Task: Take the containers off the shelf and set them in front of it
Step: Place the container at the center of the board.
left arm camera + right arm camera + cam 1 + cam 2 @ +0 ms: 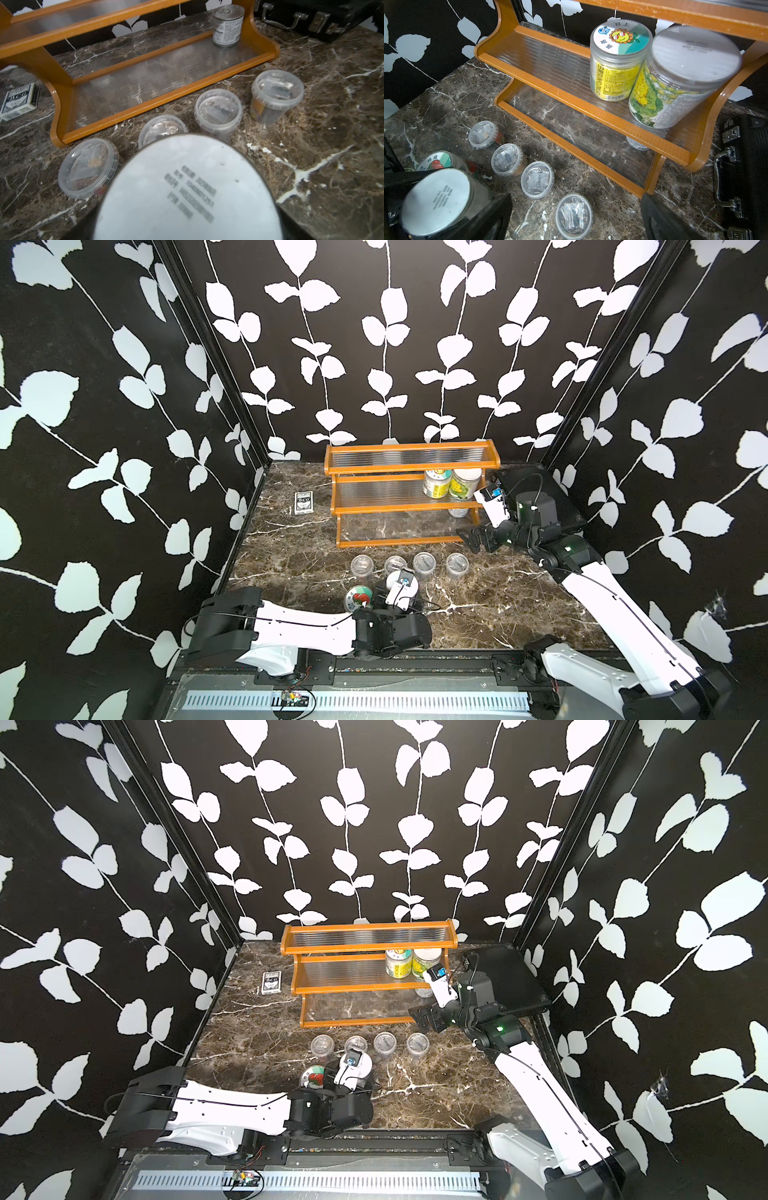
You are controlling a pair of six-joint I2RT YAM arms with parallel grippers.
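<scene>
Marbled brown tabletop (519,605) under black walls (124,448) with white leaf prints carries everything here. The thing in play is the white-lidded jar (436,199), down near the front, just beside the cartoon-lid jar (358,598) and on the robot's side of the row of four small clear cups (424,562). The left gripper (395,591) clasps that jar by its sides; I can't tell whether its base has met the marble. To finish well, I'd lower it straight until it rests flat, clear of the cups and its neighbour, then part the jaws before lifting away. Three containers are on the shelf (399,509), all at its right end: a sunflower-lid jar (618,62) touching a yellow-and-green-label jar (675,87) on the middle tier, and a tin can (228,25) on the bottom one. The right gripper (473,540) hangs wide apart and empty just in front of that end; reaching the can would call for a low, level entry under the middle tier. Writing: "SUNFLOWER" and "日上" on the sunflower jar, "柿成" on the cartoon lid, "BCG" on the card box (303,502) left of the shelf. The held lid's print is too blurred. A latched black case (311,18) lies to the right.
</scene>
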